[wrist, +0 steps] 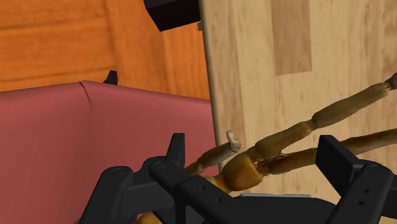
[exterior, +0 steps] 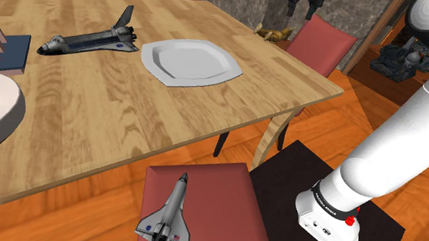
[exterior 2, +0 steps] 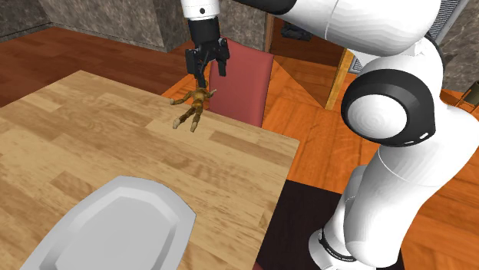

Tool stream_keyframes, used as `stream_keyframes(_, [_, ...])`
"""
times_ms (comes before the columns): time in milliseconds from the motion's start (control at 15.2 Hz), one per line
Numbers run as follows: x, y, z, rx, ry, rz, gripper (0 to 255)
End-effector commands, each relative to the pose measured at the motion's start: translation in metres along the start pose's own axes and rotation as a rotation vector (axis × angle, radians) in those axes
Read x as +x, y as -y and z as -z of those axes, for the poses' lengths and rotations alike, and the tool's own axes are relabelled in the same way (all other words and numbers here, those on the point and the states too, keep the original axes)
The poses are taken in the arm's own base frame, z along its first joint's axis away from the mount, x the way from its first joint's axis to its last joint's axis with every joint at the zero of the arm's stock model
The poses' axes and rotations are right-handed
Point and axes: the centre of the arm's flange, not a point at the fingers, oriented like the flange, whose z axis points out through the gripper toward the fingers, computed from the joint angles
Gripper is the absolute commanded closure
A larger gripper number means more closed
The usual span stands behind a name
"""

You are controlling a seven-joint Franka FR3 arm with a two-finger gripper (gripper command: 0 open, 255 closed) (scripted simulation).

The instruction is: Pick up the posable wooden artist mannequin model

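Gripper (exterior 2: 204,77) open above mannequin's upper end, long axis slanting, legs pointing down-left over tabletop.

Bench (exterior: 115,111): light wood, strong grain, smooth satin top. Mannequin (exterior 2: 193,107): brown wood, smooth, slight varnish sheen on the torso (wrist: 245,172), paler at the limb ends. Pincer (exterior 2: 203,77): matt black, plastic-looking. Plate (exterior: 189,62): plain grey-white, smooth, soft gloss, material unclear. Chair seat (exterior: 208,206): dull red, matt, looks like cloth. Floor (exterior: 357,108): orange wood planks, lightly polished. Arm (exterior 2: 391,107): white glossy shell, dark smooth joints. Stand (exterior: 278,180): flat matt black. Shuttle model (exterior: 89,43): dark and grey, smooth.
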Motion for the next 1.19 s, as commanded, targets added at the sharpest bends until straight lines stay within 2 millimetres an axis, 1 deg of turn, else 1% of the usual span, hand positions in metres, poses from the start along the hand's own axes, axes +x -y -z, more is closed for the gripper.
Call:
stream_keyframes(0, [0.006,-0.004,-0.005,0.002,0.003,-0.003,0])
stream_keyframes(330, [0.010,-0.006,-0.031,0.002,0.003,-0.003,0])
stream_keyframes(396, [0.012,-0.007,-0.039,0.002,0.003,-0.003,0])
stream_keyframes(528, [0.012,-0.007,-0.039,0.002,0.003,-0.003,0])
stream_keyframes(594, [0.013,-0.007,-0.039,0.002,0.003,-0.003,255])
stream_keyframes(1122, [0.012,-0.007,-0.039,0.002,0.003,-0.003,255])
